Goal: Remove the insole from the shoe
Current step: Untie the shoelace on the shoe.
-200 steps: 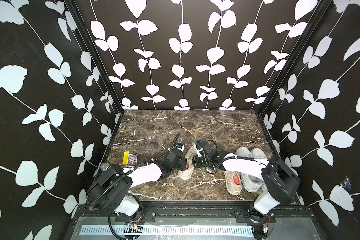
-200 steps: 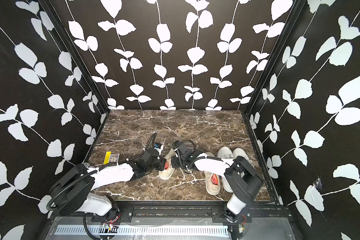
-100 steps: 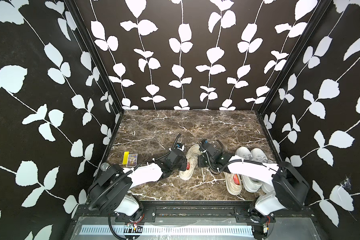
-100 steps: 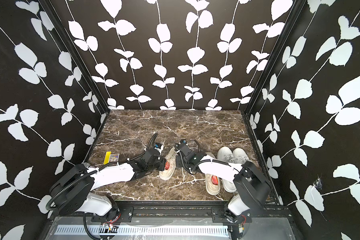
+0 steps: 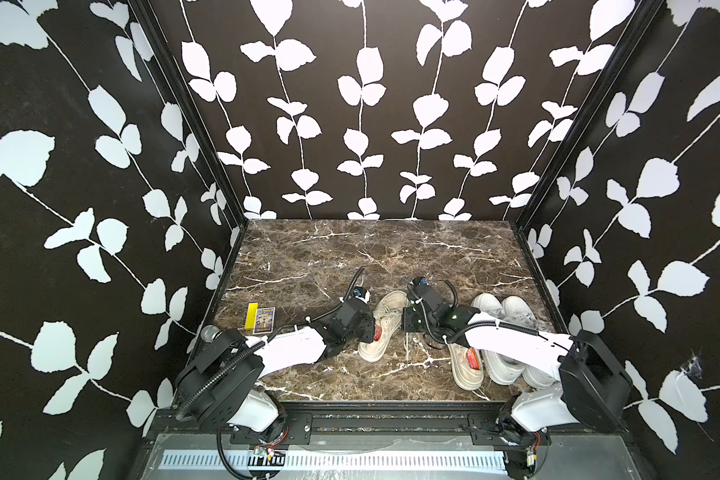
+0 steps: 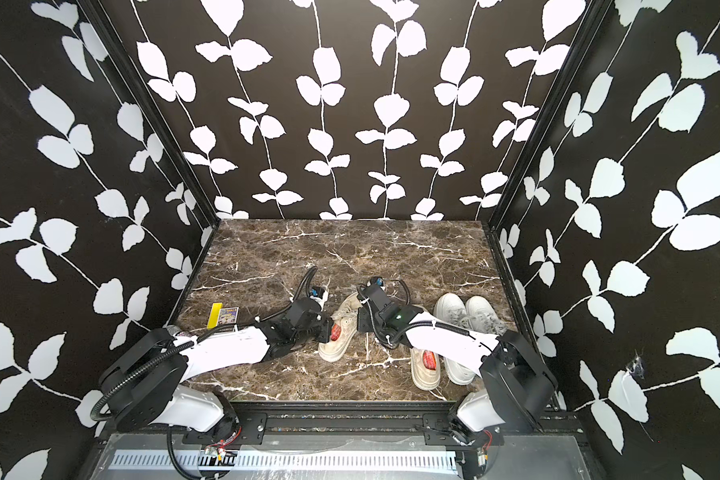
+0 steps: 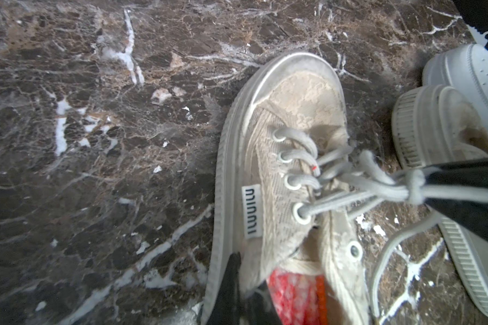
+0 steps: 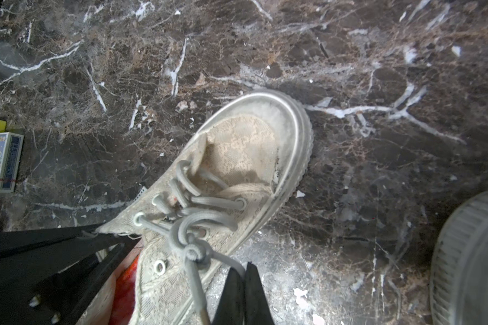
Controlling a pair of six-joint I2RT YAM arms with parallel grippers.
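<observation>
Shoe (image 5: 385, 320) on table (image 5: 350, 257), 3 other shoes (image 5: 491, 305) to its right, box (image 5: 265, 320) to its left.

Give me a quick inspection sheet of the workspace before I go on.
Surface: marble tabletop, white specks on it.
Job's things: beige shoe; red insole inside it.
Clutter: second beige shoe, white sneakers, yellow block, card box.
Grippers: left gripper shut on the shoe's side wall; right gripper shut on its lace.
Cables: black hoses loop at both wrists.
Surroundings: black leaf-patterned walls.

Beige shoe (image 8: 237, 168), right pincer (image 8: 243, 267) pinching its grey lace (image 8: 193, 251)
</observation>
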